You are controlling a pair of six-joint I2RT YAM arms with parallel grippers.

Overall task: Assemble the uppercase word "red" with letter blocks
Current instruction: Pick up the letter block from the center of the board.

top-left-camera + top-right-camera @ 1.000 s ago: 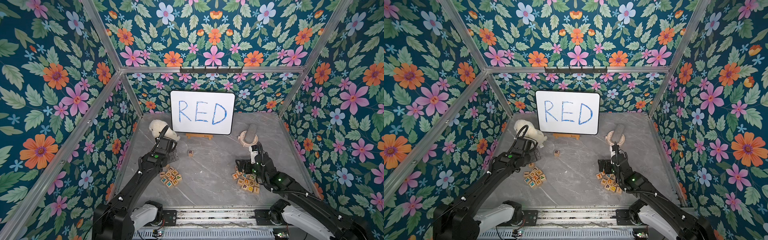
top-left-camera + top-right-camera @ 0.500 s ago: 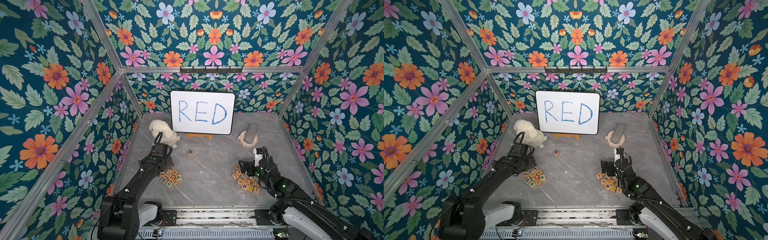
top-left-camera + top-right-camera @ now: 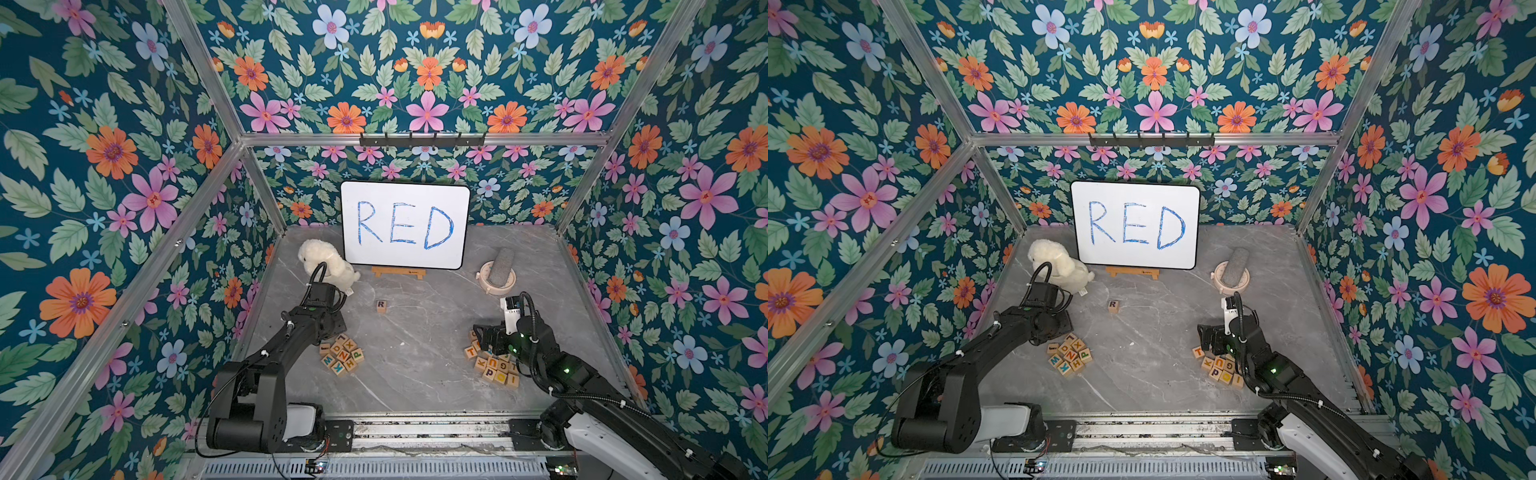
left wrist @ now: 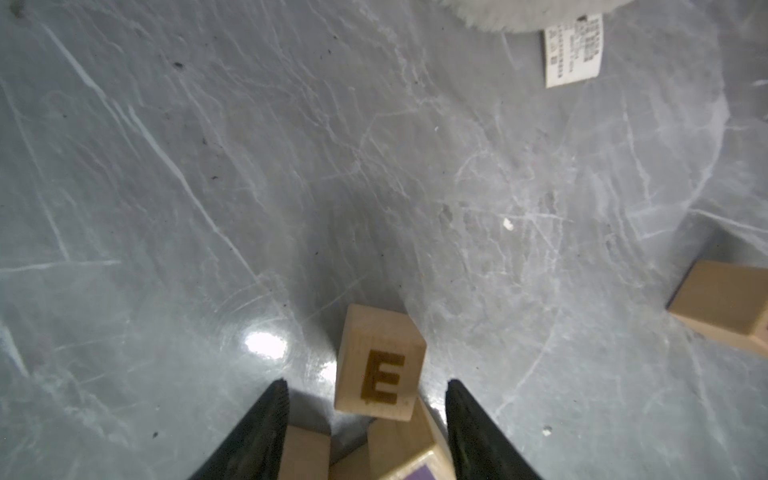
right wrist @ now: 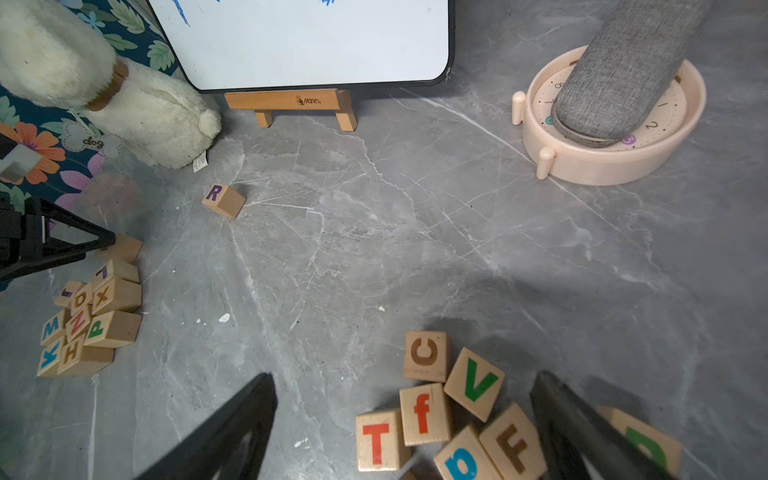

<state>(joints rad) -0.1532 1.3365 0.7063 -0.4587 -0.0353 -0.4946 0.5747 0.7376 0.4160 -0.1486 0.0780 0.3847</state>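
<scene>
The left end effector [image 4: 366,380] stands part open at the far edge of the left pile [image 3: 341,355]. Its two black tapered fingers flank the E block [image 4: 380,361] with a gap at each side, so it grips nothing. More pale cubes crowd against the E block on the finger side, one showing a purple patch. The R block [image 3: 381,306] sits alone on the table [image 3: 419,365], purple letter up, farther back than the two piles, with bare table around it. The right end effector [image 5: 403,377] hangs wide open and empty over the right pile [image 3: 492,365]. Cubes marked C, V, f, T, p and F lie between its fingers, and one finger half covers a block with a green letter [image 5: 648,446].

At the back stands a white board [image 3: 405,224] with rounded corners and blue handwritten RED, propped on a small wooden easel [image 3: 398,272]. A fluffy cream plush dog [image 3: 326,262] sits just beside it, close behind the left arm. Beyond the right arm is a round cream clock-faced tray [image 3: 498,290] with a grey woven pouch [image 3: 501,262] leaning in it. The table is smooth grey with white marble veins. The blocks are plain, square-edged wood with printed letters.
</scene>
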